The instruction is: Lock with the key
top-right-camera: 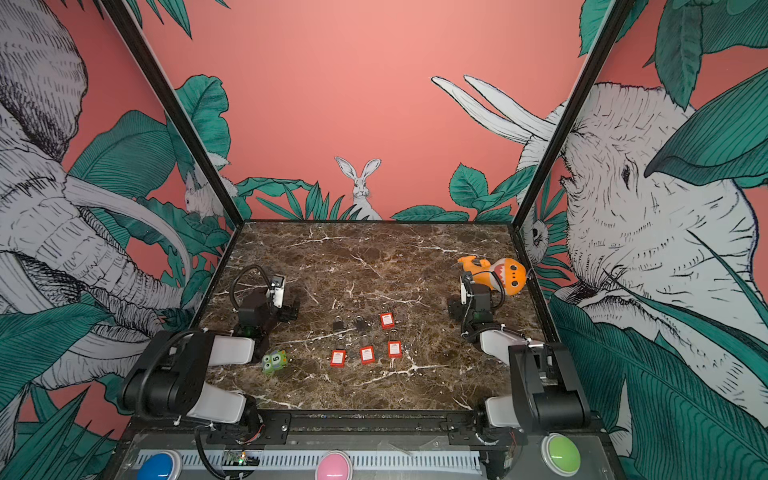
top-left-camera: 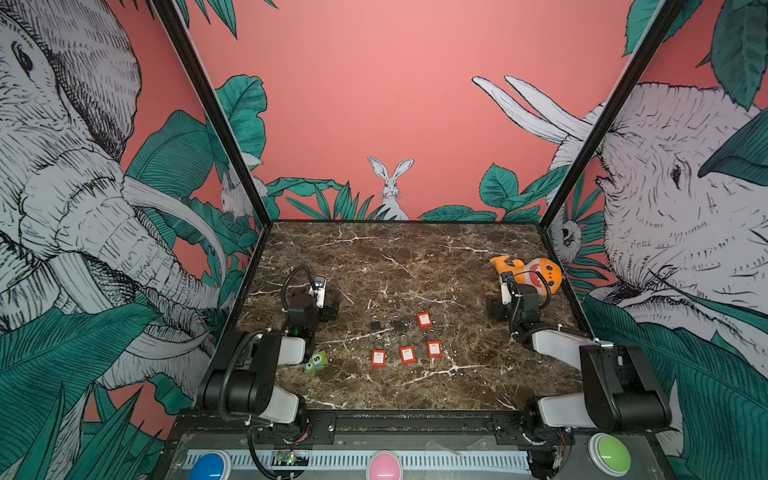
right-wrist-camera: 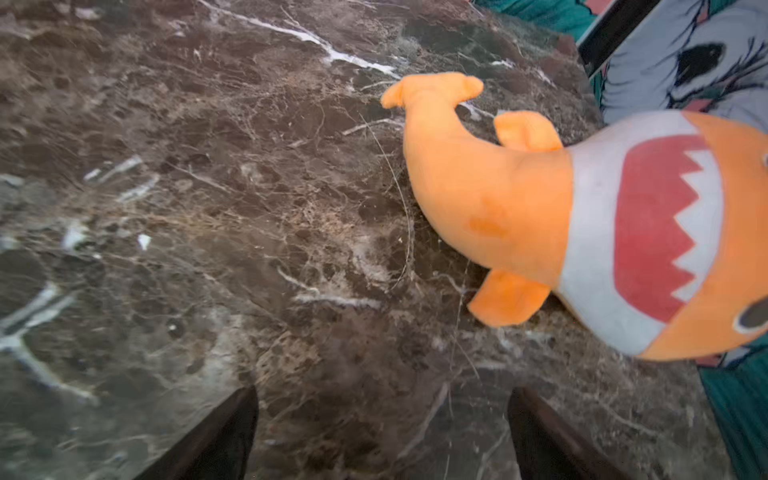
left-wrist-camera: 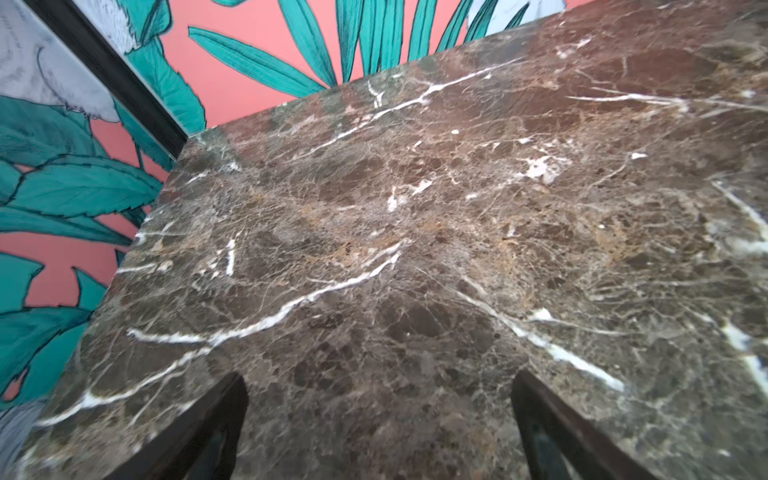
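Several red padlocks lie in the middle of the marble table, among them one [top-left-camera: 424,320] at the back right and one [top-left-camera: 378,358] at the front left. Two dark padlocks [top-left-camera: 375,324] [top-left-camera: 399,323] sit just behind them. I cannot make out a key in any view. My left gripper [top-left-camera: 330,309] [left-wrist-camera: 379,376] hovers open over bare marble, left of the locks. My right gripper [top-left-camera: 494,309] [right-wrist-camera: 382,390] is also open with nothing between its fingers, right of the locks and beside the plush. Neither wrist view shows a lock.
An orange shark plush [top-left-camera: 536,274] [right-wrist-camera: 540,199] lies at the right edge, close behind the right wrist. A small green toy with a 5 [top-left-camera: 316,360] rests by the left arm. Blue [top-left-camera: 210,465], pink [top-left-camera: 384,465] and green [top-left-camera: 609,453] buttons line the front rail.
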